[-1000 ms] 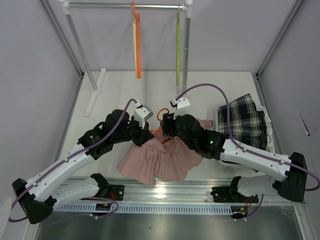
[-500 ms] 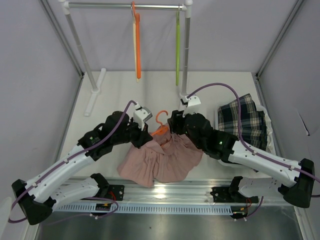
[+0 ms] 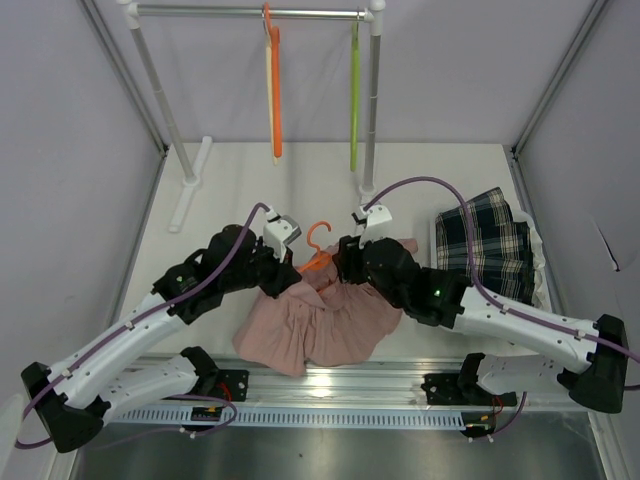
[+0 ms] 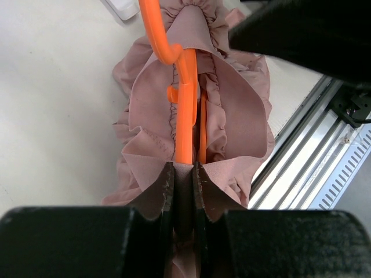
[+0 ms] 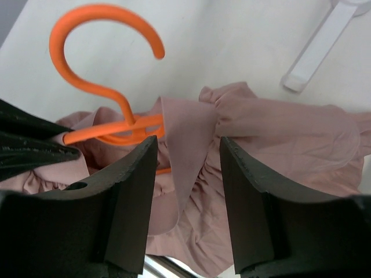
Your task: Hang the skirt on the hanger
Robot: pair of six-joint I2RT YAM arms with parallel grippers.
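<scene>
skirt (image 3: 485,245): pink, at centre between the grippers, held by the left one.
handling: I judge it soft, light, floppy; I'd pinch the waistband.
left gripper (image 4: 182,174): clenched on pink ruffled garment (image 4: 151,98) at orange hanger (image 4: 185,110).
right gripper (image 5: 185,156): jaws spread, astride a pink fold.
hidden: skirt's waistband; pale hanger (image 3: 268,95) edge-on on rail (image 3: 220,12), unsure.

Skirt look: the skirt (image 3: 485,245) was plain dusty pink, gathered and ruffled.
Skirt state: partly on the orange hanger, with its cloth draping toward the near side.
Skirt place: held up at the centre, between the grippers.
Hanger look: the hanger (image 3: 268,95) was thin and orange, its hook in plain view.
Hanger pose: held with the skirt by the left gripper at the centre, hook toward the far side.
</scene>
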